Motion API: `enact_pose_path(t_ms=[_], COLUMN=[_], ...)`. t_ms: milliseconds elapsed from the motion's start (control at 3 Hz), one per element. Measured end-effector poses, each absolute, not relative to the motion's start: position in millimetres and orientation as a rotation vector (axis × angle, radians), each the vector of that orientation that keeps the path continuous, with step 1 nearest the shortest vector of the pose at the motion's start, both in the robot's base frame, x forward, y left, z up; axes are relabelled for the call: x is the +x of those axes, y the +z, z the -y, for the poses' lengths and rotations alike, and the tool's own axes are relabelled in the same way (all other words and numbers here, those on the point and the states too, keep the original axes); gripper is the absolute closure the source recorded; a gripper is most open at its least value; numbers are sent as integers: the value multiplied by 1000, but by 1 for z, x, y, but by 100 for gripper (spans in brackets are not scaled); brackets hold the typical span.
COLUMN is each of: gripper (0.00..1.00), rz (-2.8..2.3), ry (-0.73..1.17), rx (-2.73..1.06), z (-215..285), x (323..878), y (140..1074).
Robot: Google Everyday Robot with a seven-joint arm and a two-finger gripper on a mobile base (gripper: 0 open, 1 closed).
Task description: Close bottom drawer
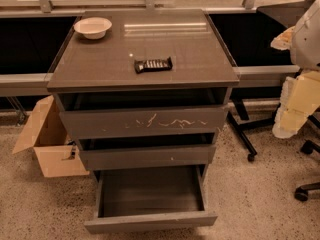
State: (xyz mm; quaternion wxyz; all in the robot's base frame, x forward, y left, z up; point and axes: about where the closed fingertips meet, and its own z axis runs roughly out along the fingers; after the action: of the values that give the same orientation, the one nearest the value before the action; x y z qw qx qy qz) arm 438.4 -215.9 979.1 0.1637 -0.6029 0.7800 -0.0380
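The bottom drawer (150, 221) of the dark grey-brown cabinet (145, 49) is pulled far out toward me. Its slim plain front is near the lower edge of the view, and its inside (150, 191) is empty. The middle drawer (147, 156) with a small white speck and the top drawer (145, 121) with white scratches each stand slightly out. My arm shows as white and cream parts at the right edge, and my gripper (289, 126) hangs there. It is well to the right of the cabinet, above the floor, touching nothing.
A white bowl (93, 27) and a dark wrapped bar (153, 64) lie on the cabinet top. An open cardboard box (47, 144) sits on the floor left of the cabinet. A black castor leg (244, 139) and chair wheels (305, 189) stand to the right.
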Motion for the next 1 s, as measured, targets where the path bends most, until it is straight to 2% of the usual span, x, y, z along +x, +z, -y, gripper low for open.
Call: enact_pose_path(t_ms=[333,1000], gripper=[0,0], rz=[-2218,-1998], ry=[-104,111], rx=[-1720,-1767], z=[215,190], x=[438,438], y=[977,906])
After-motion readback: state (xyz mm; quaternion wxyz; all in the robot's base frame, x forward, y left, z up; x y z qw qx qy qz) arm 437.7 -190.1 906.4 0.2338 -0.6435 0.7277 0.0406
